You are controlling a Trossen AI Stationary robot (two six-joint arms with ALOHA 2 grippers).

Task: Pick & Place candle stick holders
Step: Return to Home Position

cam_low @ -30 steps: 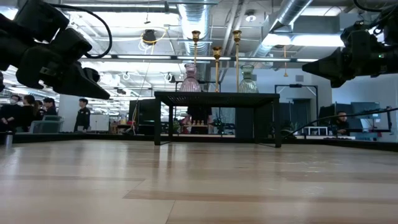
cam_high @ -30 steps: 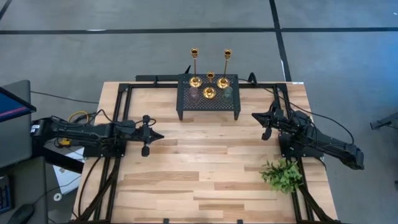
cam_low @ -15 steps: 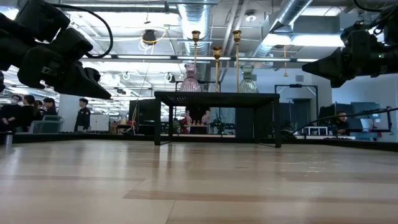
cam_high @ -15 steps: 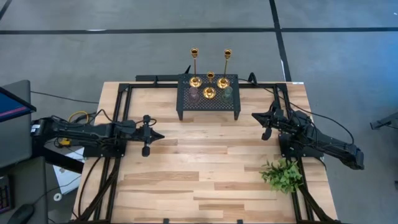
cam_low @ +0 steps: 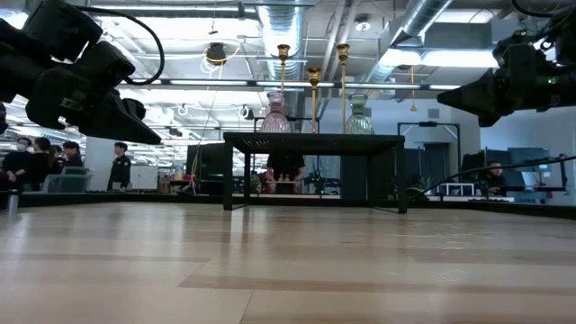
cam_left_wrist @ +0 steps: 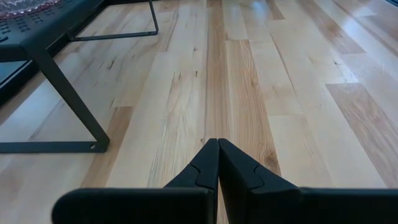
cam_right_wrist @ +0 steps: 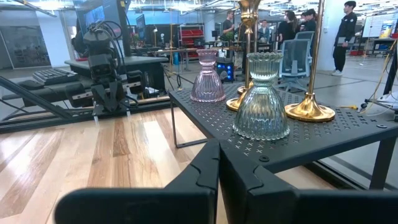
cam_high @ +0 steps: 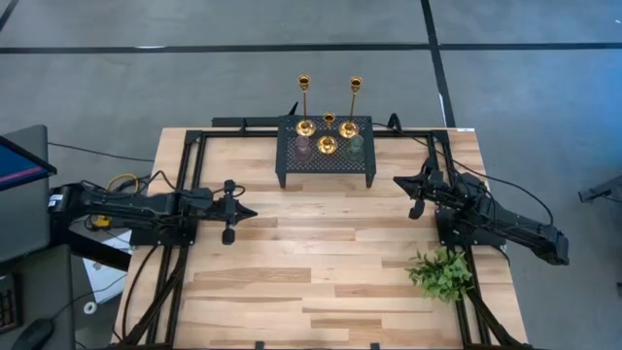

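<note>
Rack top point(cam_right_wrist: 348, 134): candle stick holders point(cam_right_wrist: 261, 99), right hand point(cam_right_wrist: 219, 142) apart

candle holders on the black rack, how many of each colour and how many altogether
gold candlesticks: 3
pink glass holder: 1
green glass holder: 1
total: 5, all standing on the black rack
</note>
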